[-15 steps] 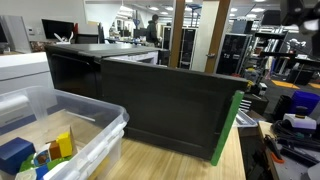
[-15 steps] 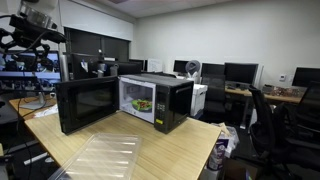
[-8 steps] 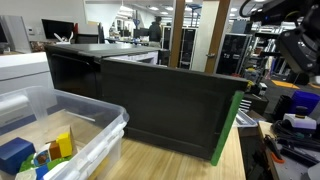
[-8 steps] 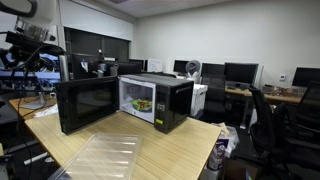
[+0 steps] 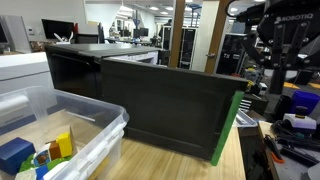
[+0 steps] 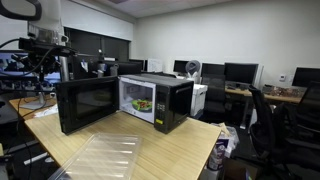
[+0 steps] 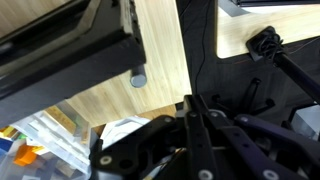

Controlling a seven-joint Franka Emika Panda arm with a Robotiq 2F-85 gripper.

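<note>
Black gripper (image 5: 272, 72) marked ROBOTIQ, fingers pinched together, holding nothing, hangs over the light wooden bench (image 7: 160, 50) edge, near the open-doored black microwave (image 6: 160, 100).

in an exterior view the clear bin (image 5: 100, 122) runs off the left and bottom edges, and the microwave door (image 5: 170, 105) hides the oven's inside. the dish (image 6: 142, 103) inside is too small to tell.

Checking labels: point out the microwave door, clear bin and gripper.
microwave door (image 6: 88, 105), an exterior view, middle of dark window
clear bin (image 5: 92, 104), an exterior view, its rim
gripper (image 7: 190, 108), wrist view, between shut fingertips
</note>
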